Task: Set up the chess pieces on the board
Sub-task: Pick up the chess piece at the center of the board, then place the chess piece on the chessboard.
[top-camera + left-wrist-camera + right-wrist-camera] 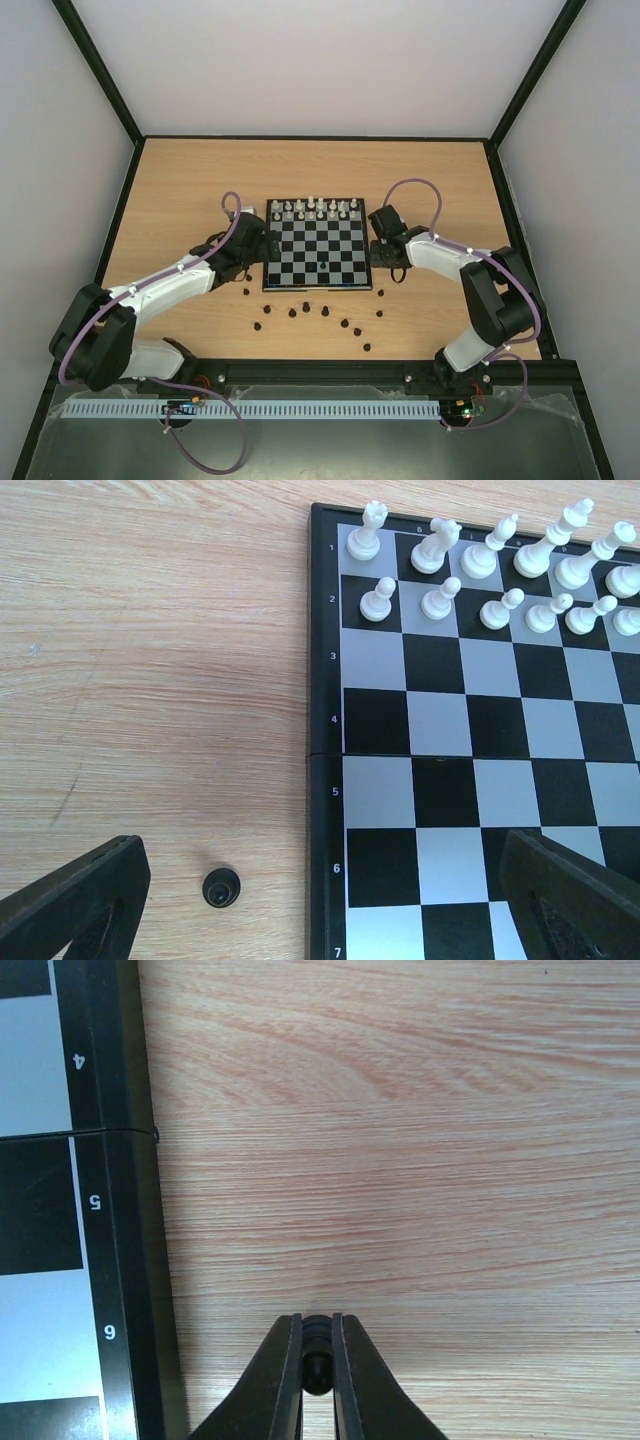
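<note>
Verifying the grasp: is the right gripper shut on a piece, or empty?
The right gripper is shut on a black chess piece: the right wrist view shows both fingers pinching it, beside the board.

Board (pixel 318 245) mid tabletop (pixel 180 180). Opposing set (pixel 313 209) on its far two rows. Chess pieces (pixel 322 312) loose on tabletop, in an arc before board's near edge. Left fingers (pixel 80 905) straddle board's left edge. Right fingers (pixel 275 1380), just right of board, w/ one piece (pixel 318 1345) btwn them.

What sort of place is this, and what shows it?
Probably a robot test cell: plain walls enclosing a wooden table, a left arm and right arm bolted at its edge, a board laid out.
</note>
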Action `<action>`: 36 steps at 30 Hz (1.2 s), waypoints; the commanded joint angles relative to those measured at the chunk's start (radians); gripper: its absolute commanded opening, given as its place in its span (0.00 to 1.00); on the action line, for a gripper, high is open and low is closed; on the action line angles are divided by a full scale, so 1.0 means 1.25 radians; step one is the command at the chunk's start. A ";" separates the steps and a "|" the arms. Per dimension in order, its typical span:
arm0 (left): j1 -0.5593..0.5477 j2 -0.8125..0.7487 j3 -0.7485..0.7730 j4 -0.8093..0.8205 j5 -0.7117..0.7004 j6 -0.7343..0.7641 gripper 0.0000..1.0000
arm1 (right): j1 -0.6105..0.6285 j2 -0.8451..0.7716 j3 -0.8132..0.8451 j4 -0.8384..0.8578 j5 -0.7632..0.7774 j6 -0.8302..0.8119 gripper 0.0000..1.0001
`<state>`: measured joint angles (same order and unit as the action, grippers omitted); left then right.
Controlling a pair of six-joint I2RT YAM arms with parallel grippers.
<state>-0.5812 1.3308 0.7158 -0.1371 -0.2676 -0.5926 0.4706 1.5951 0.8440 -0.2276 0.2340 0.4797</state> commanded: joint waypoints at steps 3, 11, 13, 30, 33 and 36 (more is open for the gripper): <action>0.009 -0.001 -0.009 0.010 -0.005 0.001 0.99 | 0.003 -0.080 -0.016 -0.019 -0.005 -0.008 0.04; 0.016 0.000 -0.011 0.010 -0.012 0.000 0.99 | 0.078 -0.165 -0.008 -0.032 0.025 -0.030 0.04; 0.018 0.002 -0.011 0.010 -0.013 0.000 0.99 | 0.103 -0.162 -0.003 -0.028 0.018 -0.040 0.03; 0.024 0.007 -0.012 0.012 -0.010 -0.002 0.99 | 0.257 -0.073 0.051 -0.008 -0.012 -0.101 0.04; 0.023 0.007 -0.012 0.013 -0.008 -0.001 0.99 | 0.270 -0.044 0.075 -0.014 -0.015 -0.107 0.04; 0.023 0.008 -0.012 0.013 -0.007 -0.001 0.99 | 0.284 -0.019 0.099 -0.022 -0.010 -0.112 0.04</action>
<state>-0.5556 1.3334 0.7113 -0.1253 -0.2699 -0.5930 0.8059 1.5364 0.9173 -0.2230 0.2169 0.3626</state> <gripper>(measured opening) 0.991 0.046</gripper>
